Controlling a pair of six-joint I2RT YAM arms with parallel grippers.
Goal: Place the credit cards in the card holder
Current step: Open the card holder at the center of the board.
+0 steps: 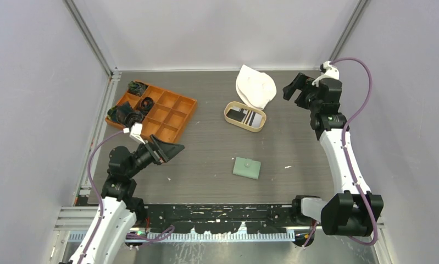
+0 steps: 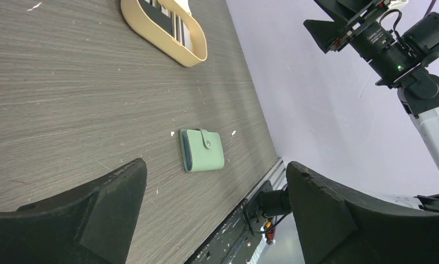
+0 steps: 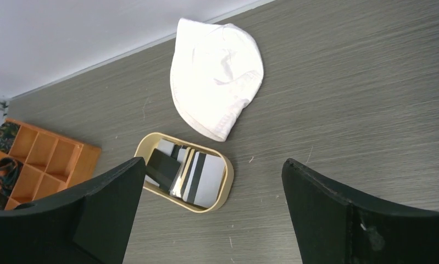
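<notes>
The sage-green card holder lies closed and snapped on the table's near middle; it also shows in the left wrist view. Several credit cards, black, white and striped, lie stacked in a tan oval tray; the right wrist view looks down on the cards. My left gripper hovers open and empty to the left of the card holder, aimed at it. At the back right, my right gripper is raised, open and empty, well above the tray.
A white cloth hat lies just behind the tray, not quite touching its far rim. An orange compartment box sits at the back left, with dark cord bundles in and beside it. Walls close off the left, back and right sides.
</notes>
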